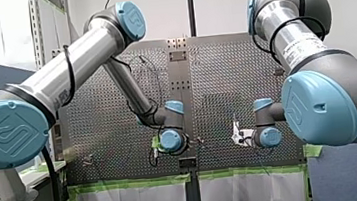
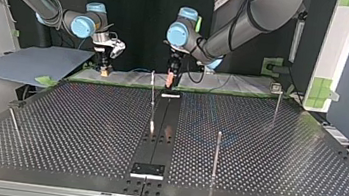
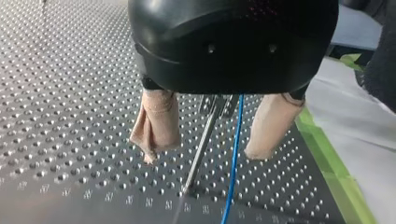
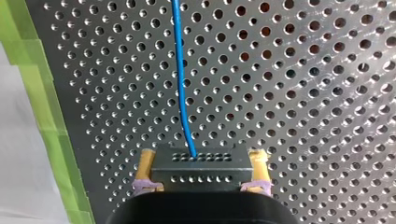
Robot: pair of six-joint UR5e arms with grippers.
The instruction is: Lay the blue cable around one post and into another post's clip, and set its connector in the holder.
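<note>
In the left wrist view my left gripper (image 3: pixel 203 155) stands open, its beige pads apart on either side of a thin metal post (image 3: pixel 198 149). The blue cable (image 3: pixel 235 154) runs down beside that post, between the pads, touching neither. My right gripper (image 4: pixel 203 158) is shut on the black connector (image 4: pixel 201 168), a block with rows of small holes, held between yellow pads. The blue cable (image 4: pixel 180 70) leaves the connector and runs ahead over the perforated table. In the top view my left gripper (image 2: pixel 169 80) hangs at the far middle and my right gripper (image 2: pixel 105 69) at the far left.
More posts (image 2: pixel 216 153) (image 2: pixel 277 105) (image 2: pixel 13 121) stand on the perforated table (image 2: pixel 256 153). A black plate (image 2: pixel 148 169) sits on the centre strip near the front edge. Green tape (image 3: pixel 334 168) lines the table's edge. A grey board (image 2: pixel 30 62) lies at the top view's left.
</note>
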